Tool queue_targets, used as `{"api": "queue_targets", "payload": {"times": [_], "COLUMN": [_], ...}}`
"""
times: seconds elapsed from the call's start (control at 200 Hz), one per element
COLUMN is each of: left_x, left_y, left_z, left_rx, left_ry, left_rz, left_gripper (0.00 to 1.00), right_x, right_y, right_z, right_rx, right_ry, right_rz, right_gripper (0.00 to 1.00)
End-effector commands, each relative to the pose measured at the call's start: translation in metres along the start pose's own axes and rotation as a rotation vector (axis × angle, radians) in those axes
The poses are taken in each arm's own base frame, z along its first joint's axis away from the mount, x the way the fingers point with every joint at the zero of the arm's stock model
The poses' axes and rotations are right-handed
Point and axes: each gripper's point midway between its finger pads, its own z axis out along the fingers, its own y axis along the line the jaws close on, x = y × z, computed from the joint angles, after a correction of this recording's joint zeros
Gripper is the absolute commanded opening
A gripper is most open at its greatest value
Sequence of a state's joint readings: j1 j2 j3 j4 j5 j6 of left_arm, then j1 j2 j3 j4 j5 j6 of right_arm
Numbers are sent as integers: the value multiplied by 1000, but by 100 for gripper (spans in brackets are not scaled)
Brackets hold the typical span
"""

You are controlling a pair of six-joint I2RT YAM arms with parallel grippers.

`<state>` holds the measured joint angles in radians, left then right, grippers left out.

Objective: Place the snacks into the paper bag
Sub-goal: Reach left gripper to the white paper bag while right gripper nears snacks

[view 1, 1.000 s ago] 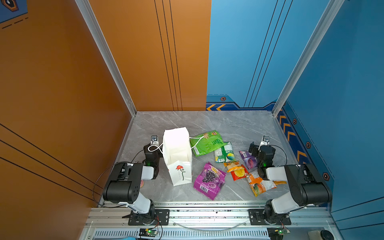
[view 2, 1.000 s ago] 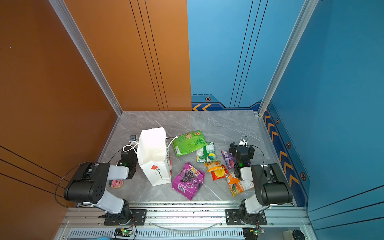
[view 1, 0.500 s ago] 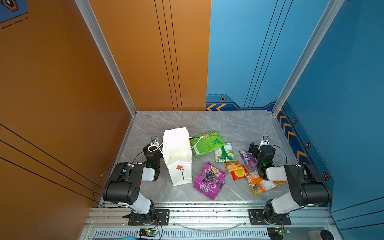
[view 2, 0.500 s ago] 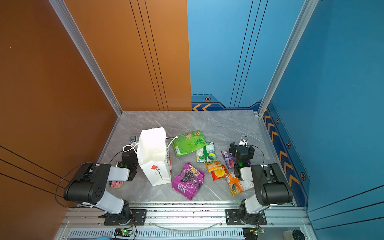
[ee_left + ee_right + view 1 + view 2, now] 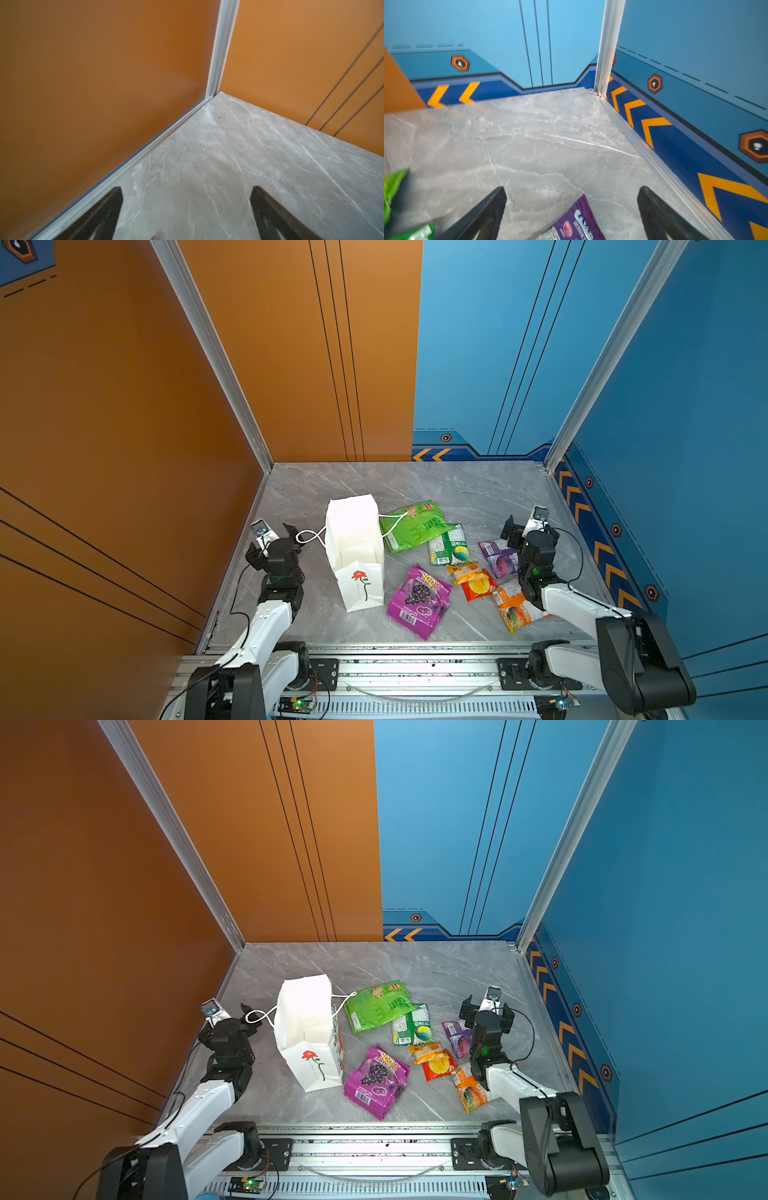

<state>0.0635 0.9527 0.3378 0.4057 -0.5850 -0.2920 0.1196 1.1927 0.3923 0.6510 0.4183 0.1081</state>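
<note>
Raised the left gripper (image 5: pixel 266 626) and the right gripper higher over the table within the last second, and eased the left gripper (image 5: pixel 293 533) out toward 9 o'clock, a touch further from the paper bag (image 5: pixel 353 593). Moved nothing else: kept bag and snacks exactly as a second ago, and kept both pairs of fingers spread wide, grasping nothing. Read as an opening shuffle only, with packing not yet begun and only white paper showing down the bag's open mouth. Found the bag upright at 3 o'clock of the left gripper, its near cord handle (image 5: pixel 309 536) looped just beside the fingertips, whether touching or apart impossible to tell. Caught only bare grey tabletop (image 5: pixel 207 166) between the left fingers in the left wrist view, aimed at the far corner around 11 o'clock. Spotted the snacks fanned out at 3 to 4 o'clock of the bag: green packet (image 5: pixel 413 524) with the bag's other handle draped across it, green-white packet (image 5: pixel 451 545) at its 4 o'clock, grape packet (image 5: pixel 419 599) by the bag's front corner, red packet (image 5: pixel 478 587) and orange packet (image 5: pixel 515 608) trailing off toward 4 o'clock. Placed the small purple packet (image 5: pixel 496 558) nearest the right gripper (image 5: pixel 528 526), at about its 8 o'clock in both top views; in the right wrist view, saw the same packet (image 5: pixel 571 224) flat on the tabletop between the open fingers (image 5: pixel 490 205), short of the tips and touching neither. Judged that one the likeliest first pick.
</note>
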Motion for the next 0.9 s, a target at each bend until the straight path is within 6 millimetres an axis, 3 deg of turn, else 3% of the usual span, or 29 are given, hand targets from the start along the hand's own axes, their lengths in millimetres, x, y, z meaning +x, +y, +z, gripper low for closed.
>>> {"api": "queue_targets", "payload": {"times": [0.0, 0.11, 0.22, 0.35, 0.475, 0.596, 0.751, 0.896], "left_x": [37, 36, 29, 20, -11, -36, -51, -66], "left_y": [36, 55, 70, 95, 59, 48, 45, 27], "left_z": [-11, -25, -43, -77, -87, -107, -129, -148], "left_rx": [-153, -223, -254, -340, -55, 45, 81, 190], "left_ry": [209, 273, 286, 257, 229, 247, 298, 366], "left_rz": [-15, -72, -140, -393, -398, -322, -246, -211], "left_gripper": [98, 98, 97, 98, 98, 97, 97, 98], "right_x": [-5, -29, -54, -64, -51, -34, -24, -35], "right_y": [-15, -25, -19, -12, -4, -1, -3, -5], "right_z": [-6, -16, -23, -30, -26, -19, -24, -41], "right_rx": [94, 131, 85, 8, -137, -277, -272, -257], "right_ry": [100, 140, 184, 299, 404, 537, 599, 544], "right_rz": [80, 236, 348, 442, 681, 919, 827, 728], "right_gripper": [100, 100, 100, 100, 100, 100, 100, 100]}}
